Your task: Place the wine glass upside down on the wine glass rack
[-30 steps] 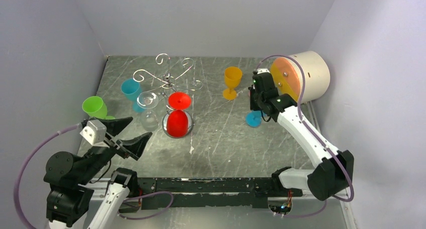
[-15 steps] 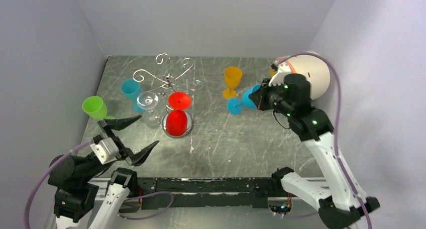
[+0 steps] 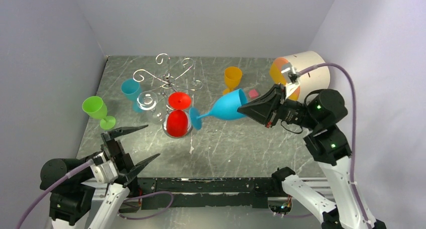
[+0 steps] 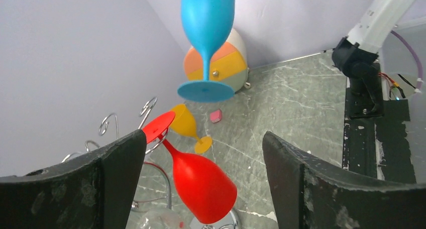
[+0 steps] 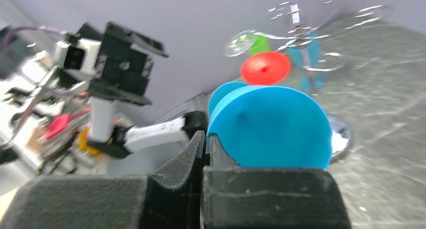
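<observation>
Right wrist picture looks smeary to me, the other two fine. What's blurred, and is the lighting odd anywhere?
Right wrist view: the wire rack and background are smeared, the blue wine glass near the lens is soft. Top view: crisp, evenly lit, faint shadows. Left wrist view: the red glass sharp, the left claw dark and grainy.

- Wine glasses, total: six.
- By colour, one each: green glass (image 3: 95,108), teal glass (image 3: 131,89), clear glass (image 3: 147,100), red glass (image 3: 177,122), blue glass (image 3: 226,108), orange glass (image 3: 232,77).
- Wine glass rack (image 3: 168,81): one.
- Round drum (image 3: 312,71): one.
- Small pink piece (image 3: 253,93): one; too small to identify.
</observation>
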Tool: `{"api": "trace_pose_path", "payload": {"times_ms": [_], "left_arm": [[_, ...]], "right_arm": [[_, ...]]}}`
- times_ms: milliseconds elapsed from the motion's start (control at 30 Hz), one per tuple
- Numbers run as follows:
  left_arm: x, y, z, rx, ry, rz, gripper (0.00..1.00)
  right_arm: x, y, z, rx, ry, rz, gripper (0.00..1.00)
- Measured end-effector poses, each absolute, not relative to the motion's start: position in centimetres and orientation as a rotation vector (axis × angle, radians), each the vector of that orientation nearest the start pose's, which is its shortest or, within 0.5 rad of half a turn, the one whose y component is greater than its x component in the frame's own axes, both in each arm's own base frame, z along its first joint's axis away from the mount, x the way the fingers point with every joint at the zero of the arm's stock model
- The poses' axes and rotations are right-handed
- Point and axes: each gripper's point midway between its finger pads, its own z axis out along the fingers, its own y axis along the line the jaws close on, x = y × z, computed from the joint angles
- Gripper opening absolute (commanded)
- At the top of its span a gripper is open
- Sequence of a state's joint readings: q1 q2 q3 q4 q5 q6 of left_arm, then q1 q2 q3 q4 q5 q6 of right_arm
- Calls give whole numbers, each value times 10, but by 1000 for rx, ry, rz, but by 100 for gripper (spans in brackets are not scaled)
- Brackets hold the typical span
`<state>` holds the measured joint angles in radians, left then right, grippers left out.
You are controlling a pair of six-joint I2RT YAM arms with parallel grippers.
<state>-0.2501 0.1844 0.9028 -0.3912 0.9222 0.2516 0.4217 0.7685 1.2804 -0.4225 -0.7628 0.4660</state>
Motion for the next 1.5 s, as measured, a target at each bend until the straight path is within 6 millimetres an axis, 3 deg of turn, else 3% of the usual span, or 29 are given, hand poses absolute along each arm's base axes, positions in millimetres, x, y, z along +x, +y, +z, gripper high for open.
{"api": "trace_pose_path", "payload": {"times_ms": [167,333,633,767,933,1067,1233,1300,1500], "left_arm": [[47,-159,394,1136,857,-594,73],[43,-166,389,1206,840,-657,67],[41,-170,386,1248,825,-684,70],[40,-171,385,1262,822,-696,68],[47,-174,379,1277,840,-727,64],[50,-177,372,1298,859,-768,57],[47,-177,365,1335,860,-779,31],[45,-177,363,1350,861,-784,27],[43,-178,358,1378,857,-798,32]], "right_arm": [[116,227,433,-712,1515,1523,0],[115,234,438,-742,1507,1630,0],[111,241,447,-817,1438,1700,0],[112,254,440,-846,1461,1749,0],[95,278,430,-938,1468,1820,0],[88,291,423,-977,1473,1841,0],[90,295,424,-976,1458,1823,0],[90,294,426,-978,1449,1820,0],[90,295,427,-980,1441,1820,0]]}}
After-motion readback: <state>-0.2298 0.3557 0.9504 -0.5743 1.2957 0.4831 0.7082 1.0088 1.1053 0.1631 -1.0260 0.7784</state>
